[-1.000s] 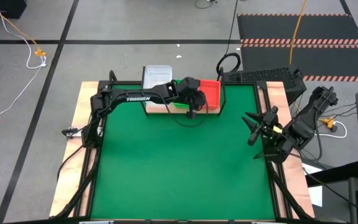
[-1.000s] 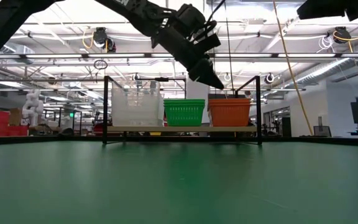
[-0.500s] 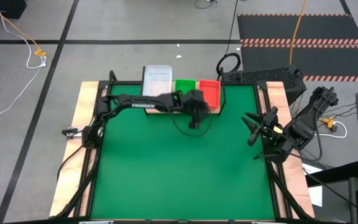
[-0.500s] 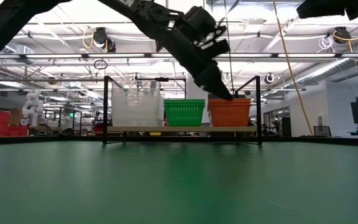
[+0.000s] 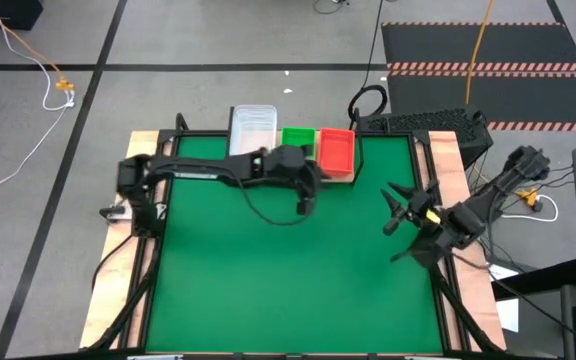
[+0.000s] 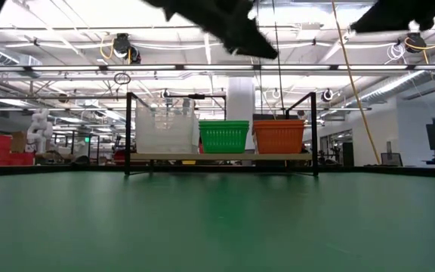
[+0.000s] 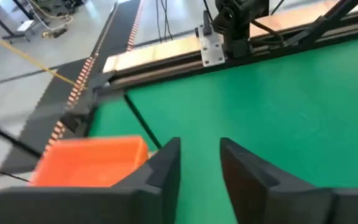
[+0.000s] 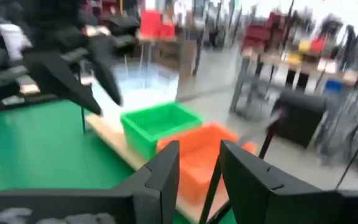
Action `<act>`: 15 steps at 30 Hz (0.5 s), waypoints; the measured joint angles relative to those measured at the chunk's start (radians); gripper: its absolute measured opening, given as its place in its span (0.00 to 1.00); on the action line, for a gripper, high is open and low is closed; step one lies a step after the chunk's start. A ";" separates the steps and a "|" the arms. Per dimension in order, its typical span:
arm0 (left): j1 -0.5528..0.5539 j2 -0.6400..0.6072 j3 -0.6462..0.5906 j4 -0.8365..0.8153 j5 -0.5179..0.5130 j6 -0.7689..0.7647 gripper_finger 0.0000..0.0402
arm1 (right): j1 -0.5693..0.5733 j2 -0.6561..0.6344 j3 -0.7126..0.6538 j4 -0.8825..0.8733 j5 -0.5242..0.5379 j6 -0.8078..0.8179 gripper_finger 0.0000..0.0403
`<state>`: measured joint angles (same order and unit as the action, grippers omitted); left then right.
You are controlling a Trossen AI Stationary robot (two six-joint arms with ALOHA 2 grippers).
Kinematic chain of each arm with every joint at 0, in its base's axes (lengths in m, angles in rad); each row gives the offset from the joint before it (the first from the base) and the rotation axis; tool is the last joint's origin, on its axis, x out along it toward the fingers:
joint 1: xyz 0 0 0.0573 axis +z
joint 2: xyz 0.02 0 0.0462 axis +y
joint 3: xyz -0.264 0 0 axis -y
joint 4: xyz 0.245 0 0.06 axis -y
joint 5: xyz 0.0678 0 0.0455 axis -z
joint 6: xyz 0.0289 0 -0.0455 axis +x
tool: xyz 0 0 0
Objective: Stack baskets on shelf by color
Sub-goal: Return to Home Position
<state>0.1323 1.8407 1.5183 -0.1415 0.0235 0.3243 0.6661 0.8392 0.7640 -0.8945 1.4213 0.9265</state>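
High view shows the left gripper (image 5: 306, 203) just in front of the shelf (image 6: 165, 156), its fingers a little apart and holding nothing. On the shelf, the clear baskets (image 5: 252, 125), green baskets (image 5: 298, 137) and red-orange baskets (image 5: 336, 150) stand side by side. The right gripper (image 5: 392, 207) moves well apart at the right side, also parted and empty.

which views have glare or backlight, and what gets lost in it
Low view: ceiling lights backlight the left gripper and right arm into black silhouettes; the shelf is well lit. High view: even light, no glare on the green mat.
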 joint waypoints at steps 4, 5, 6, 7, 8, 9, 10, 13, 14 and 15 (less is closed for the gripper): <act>0.024 -0.143 -0.312 0.261 0.030 -0.079 0.17 | -0.096 -0.034 -0.093 0.386 -0.164 -0.278 0.24; 0.029 -0.181 -0.388 0.323 0.032 -0.099 0.15 | -0.129 -0.039 -0.128 0.576 -0.245 -0.425 0.23; 0.032 -0.217 -0.458 0.377 0.032 -0.117 0.13 | -0.169 -0.039 -0.175 0.801 -0.365 -0.592 0.22; 0.035 -0.253 -0.523 0.421 0.031 -0.130 0.11 | -0.211 -0.033 -0.229 1.029 -0.521 -0.740 0.20; 0.036 -0.288 -0.585 0.450 0.029 -0.142 0.09 | -0.257 -0.020 -0.286 1.266 -0.723 -0.855 0.19; 0.035 -0.324 -0.637 0.461 0.030 -0.154 0.07 | -0.304 0.005 -0.337 1.451 -0.897 -0.918 0.18; 0.031 -0.364 -0.682 0.475 0.030 -0.167 0.06 | -0.350 0.031 -0.381 1.585 -1.030 -0.939 0.16; 0.017 -0.512 -0.794 0.487 0.032 -0.193 0.01 | -0.473 0.051 -0.455 1.719 -1.137 -0.903 0.11; 0.013 -0.562 -0.832 0.498 0.032 -0.198 0.01 | -0.514 0.047 -0.468 1.706 -1.135 -0.888 0.10; 0.010 -0.619 -0.872 0.506 0.028 -0.204 0.01 | -0.550 0.044 -0.477 1.689 -1.134 -0.875 0.09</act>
<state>0.1421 1.2215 0.6458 0.3641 0.0513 0.1204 0.1158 0.8833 0.2866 0.7950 0.2874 0.0510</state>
